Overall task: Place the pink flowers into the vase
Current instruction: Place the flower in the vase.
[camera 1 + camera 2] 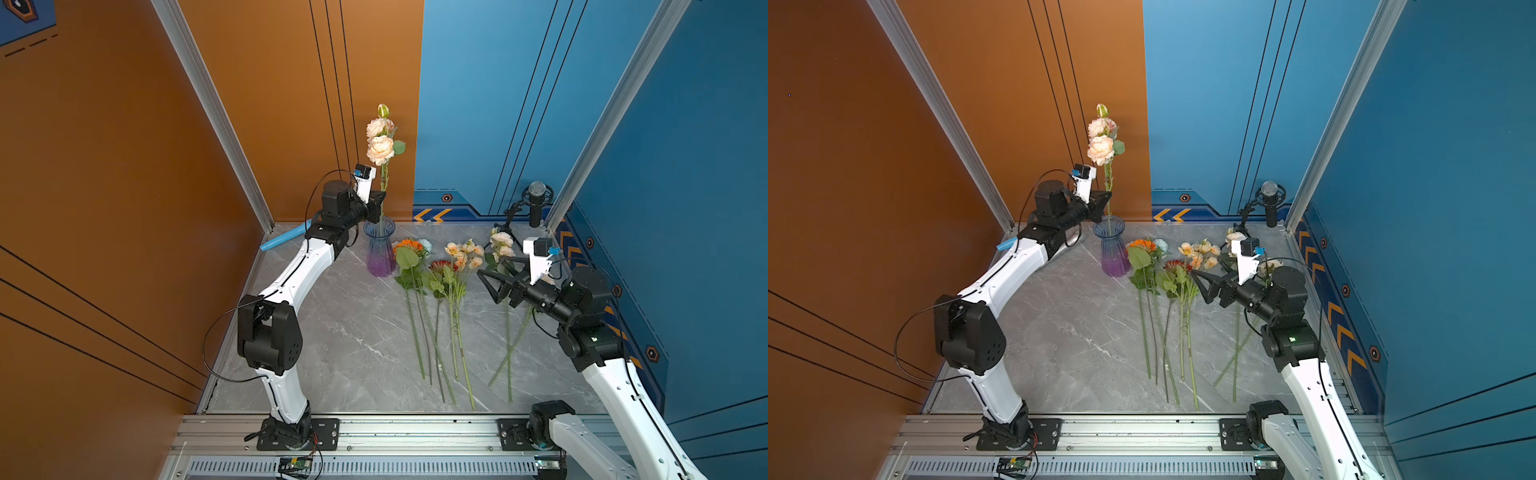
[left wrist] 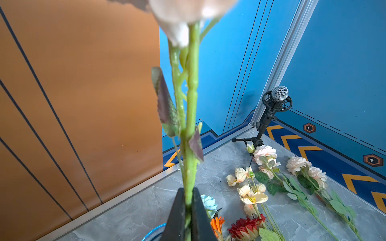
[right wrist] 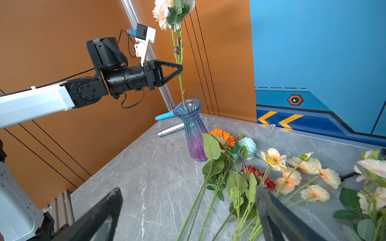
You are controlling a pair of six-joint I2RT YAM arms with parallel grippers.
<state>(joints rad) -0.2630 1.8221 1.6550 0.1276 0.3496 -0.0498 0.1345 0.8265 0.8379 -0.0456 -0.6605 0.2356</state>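
While our left gripper [image 3: 180,68] pinched a pink flower stem [image 2: 192,104], tip inside the vase [image 3: 194,133], our right gripper [image 1: 487,287] stood spread.

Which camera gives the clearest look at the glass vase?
The right wrist view: the vase is close, visible rim to base. Both top views show it small and from above; the left wrist view catches only its rim.

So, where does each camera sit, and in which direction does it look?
Top views: high over the front rail, looking down at the table; left arm and right arm show.
Left wrist: on the left arm, looking along the shut left tool up the held pink flower stem.
Right wrist: on the right arm, looking past the open right tool at the vase.
Shared: both wrist views show the peach blooms.
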